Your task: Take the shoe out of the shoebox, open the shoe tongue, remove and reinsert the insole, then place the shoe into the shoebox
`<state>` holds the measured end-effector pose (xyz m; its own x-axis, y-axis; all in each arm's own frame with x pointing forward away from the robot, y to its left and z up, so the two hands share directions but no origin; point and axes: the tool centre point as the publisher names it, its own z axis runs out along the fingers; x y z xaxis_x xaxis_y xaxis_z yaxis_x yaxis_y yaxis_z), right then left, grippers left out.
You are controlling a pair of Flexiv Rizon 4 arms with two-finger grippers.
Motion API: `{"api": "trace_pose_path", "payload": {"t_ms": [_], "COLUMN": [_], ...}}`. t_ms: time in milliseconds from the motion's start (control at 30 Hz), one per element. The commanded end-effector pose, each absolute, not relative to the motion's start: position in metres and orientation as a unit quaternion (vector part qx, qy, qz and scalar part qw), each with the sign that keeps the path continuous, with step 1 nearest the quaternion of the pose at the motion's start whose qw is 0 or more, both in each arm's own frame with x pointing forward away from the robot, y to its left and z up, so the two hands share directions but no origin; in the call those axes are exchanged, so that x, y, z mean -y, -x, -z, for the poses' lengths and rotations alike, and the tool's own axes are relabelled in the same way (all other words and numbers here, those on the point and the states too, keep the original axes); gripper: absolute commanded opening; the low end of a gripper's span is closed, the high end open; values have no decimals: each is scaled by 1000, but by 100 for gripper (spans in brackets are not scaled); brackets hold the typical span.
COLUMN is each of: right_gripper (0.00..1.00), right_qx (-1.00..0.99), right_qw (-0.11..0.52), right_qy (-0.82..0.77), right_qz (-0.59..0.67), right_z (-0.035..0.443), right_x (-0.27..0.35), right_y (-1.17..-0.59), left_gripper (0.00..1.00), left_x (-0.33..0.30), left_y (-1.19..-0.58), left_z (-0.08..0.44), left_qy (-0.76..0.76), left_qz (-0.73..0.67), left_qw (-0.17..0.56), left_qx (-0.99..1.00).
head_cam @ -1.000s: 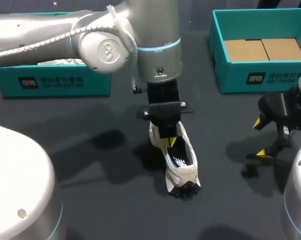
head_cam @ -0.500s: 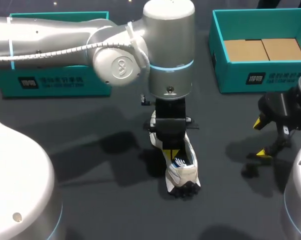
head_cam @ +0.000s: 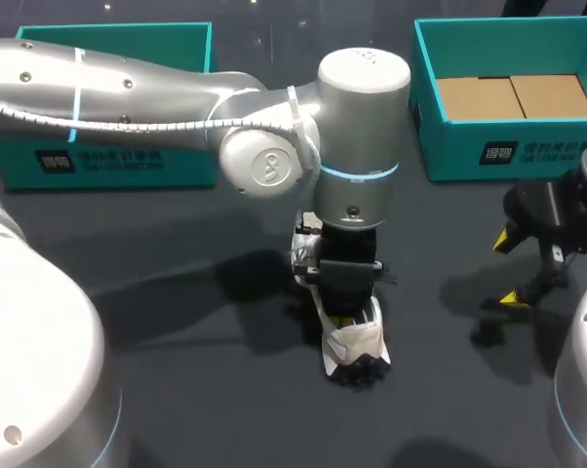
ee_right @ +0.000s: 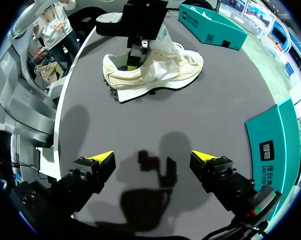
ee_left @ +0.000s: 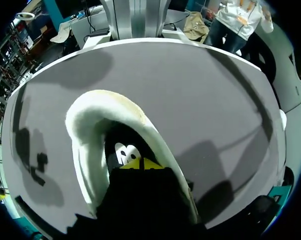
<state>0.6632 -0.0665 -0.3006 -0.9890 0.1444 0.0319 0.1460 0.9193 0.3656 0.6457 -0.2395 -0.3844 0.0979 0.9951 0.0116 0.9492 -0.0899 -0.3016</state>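
A cream running shoe (head_cam: 358,343) stands on the dark table, its heel toward the front edge. My left arm reaches over the middle, and my left gripper (head_cam: 344,314) points down into the shoe's mouth. In the left wrist view its yellow tips (ee_left: 140,164) are shut together inside the padded heel collar (ee_left: 98,107), right above the dark insole (ee_left: 124,150). Whether anything is pinched is hidden. The right wrist view shows the shoe (ee_right: 158,72) side-on with my left gripper (ee_right: 133,60) in it. My right gripper (head_cam: 521,268) (ee_right: 153,159) hangs open and empty at the right, well apart from the shoe.
A teal shoebox (head_cam: 432,88) with a cardboard liner stands at the back right, also beside my right gripper (ee_right: 273,145). A second teal box (head_cam: 108,156) sits at the back left behind my left arm. Bare tabletop surrounds the shoe.
My left arm has come down and its gripper has sunk deeper into the shoe. The shoe and my right arm have stayed put.
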Motion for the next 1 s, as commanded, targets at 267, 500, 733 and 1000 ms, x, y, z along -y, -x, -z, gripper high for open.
{"api": "trace_pose_path", "payload": {"t_ms": [267,500,733,1000], "right_gripper": [100,100,100,100], "right_qx": [980,980,980,980], "right_qw": [0,0,0,0], "right_qy": [75,75,75,75], "right_qz": [185,185,185,185], "right_z": [301,301,301,301], "right_x": [66,66,66,66], "right_y": [-661,-661,-661,-661], "left_gripper": [0,0,0,0], "left_x": [237,249,258,251], "left_y": [-649,-639,-636,-643], "left_z": [378,353,382,407], "left_qy": [720,709,687,667], "left_qz": [-128,-112,-52,-45], "left_qw": [55,83,116,110], "left_qx": [680,691,715,735]}}
